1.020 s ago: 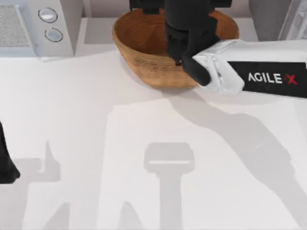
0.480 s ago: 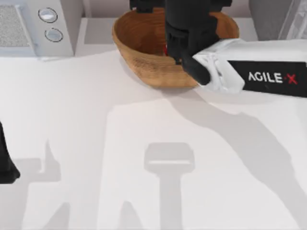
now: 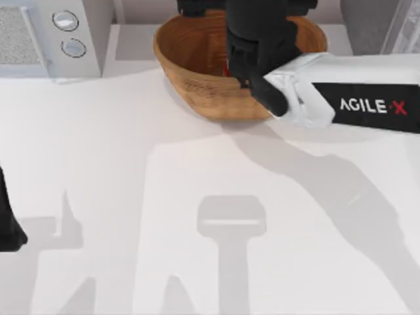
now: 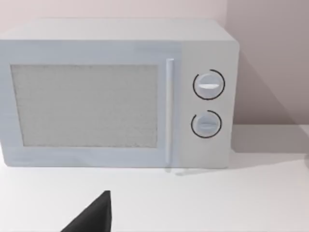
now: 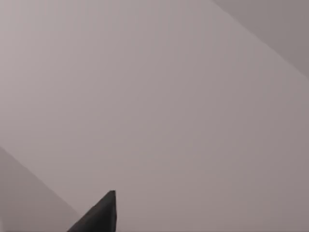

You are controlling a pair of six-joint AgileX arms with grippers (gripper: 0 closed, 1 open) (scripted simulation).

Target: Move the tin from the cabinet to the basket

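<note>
One sliver of red tin (image 3: 226, 68) inside the ridged brown basket (image 3: 197, 82), right tool's (image 3: 244, 65) grip unclear.

Bright, even, soft light across the white counter (image 3: 118, 164). Pale grey shadows with blurred edges on the counter below the right arm (image 3: 354, 98) and near the left arm (image 3: 8, 223), cast toward the near edge. Faint shadow beside the white appliance (image 4: 120, 92) on the wall. No glare. Slight softness throughout; no edge distortion.
</note>
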